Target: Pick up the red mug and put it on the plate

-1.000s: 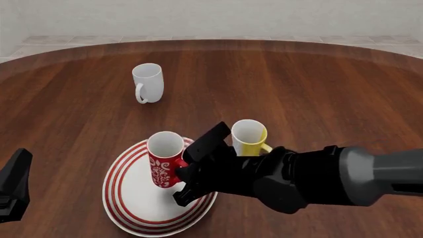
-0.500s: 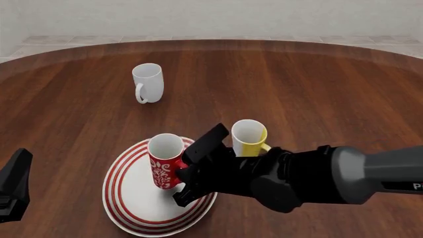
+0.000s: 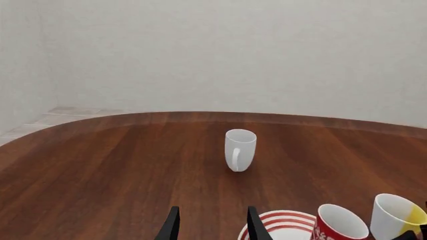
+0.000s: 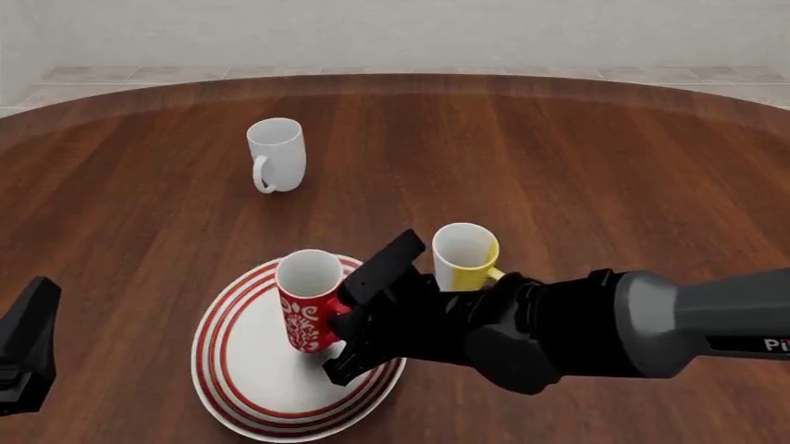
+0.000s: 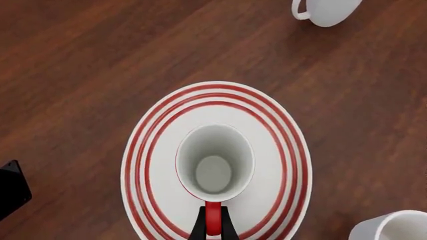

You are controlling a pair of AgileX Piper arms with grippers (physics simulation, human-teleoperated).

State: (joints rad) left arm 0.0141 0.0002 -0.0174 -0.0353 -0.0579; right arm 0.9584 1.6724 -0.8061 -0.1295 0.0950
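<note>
The red mug [image 4: 309, 305], with a white swirl pattern and white inside, is upright over the middle of the plate [image 4: 240, 388], a white plate with red rings. My right gripper [image 4: 343, 316] is shut on the mug's handle from the right side. In the right wrist view the mug [image 5: 215, 162] is seen from above, centred on the plate [image 5: 280, 150], with the fingers [image 5: 200, 227] pinching the red handle. I cannot tell if the mug's base touches the plate. My left gripper [image 4: 25, 347] is open and empty at the near left, and it also shows in the left wrist view [image 3: 212, 230].
A yellow-and-white mug [image 4: 465, 257] stands just right of the plate, close behind my right gripper. A plain white mug [image 4: 277, 154] stands farther back on the left of the wooden table [image 4: 593, 166]; it also shows in the left wrist view [image 3: 239, 149].
The red mug and my right gripper have sunk very slightly over the plate. The left arm has not moved.
</note>
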